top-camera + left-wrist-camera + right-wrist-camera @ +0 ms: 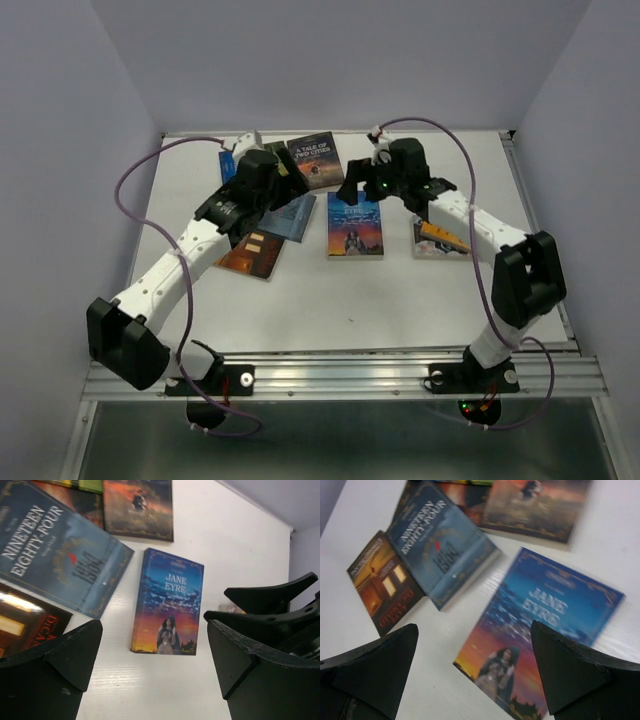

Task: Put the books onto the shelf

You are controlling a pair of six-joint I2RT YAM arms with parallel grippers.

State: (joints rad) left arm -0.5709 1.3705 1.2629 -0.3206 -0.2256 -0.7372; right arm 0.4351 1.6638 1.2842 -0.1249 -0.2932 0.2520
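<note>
Black fingers (60, 665) of your left gripper (154, 627) fill the bottom of the left wrist view, spread wide with nothing between them. Your right gripper (475, 630) stands just as open and just as empty.

By my reading, you have all of the job ahead of you. The books (250, 252) lie flat on the table (400, 310), at least five of them in the top view, and I cannot make out a shelf in any view.

Jane Eyre (167, 602) lies alone on bare table between your two grippers. It is right under the open right gripper, nearer its right finger, and off to the right of the left one. Nineteen Eighty-Four (55, 555) sits beneath the left gripper, overlapping a dark orange book (382, 587). A Tale of Two Cities (315, 158) lies near the back edge. Another orange-covered book (440, 238) is half hidden under your right arm.
</note>
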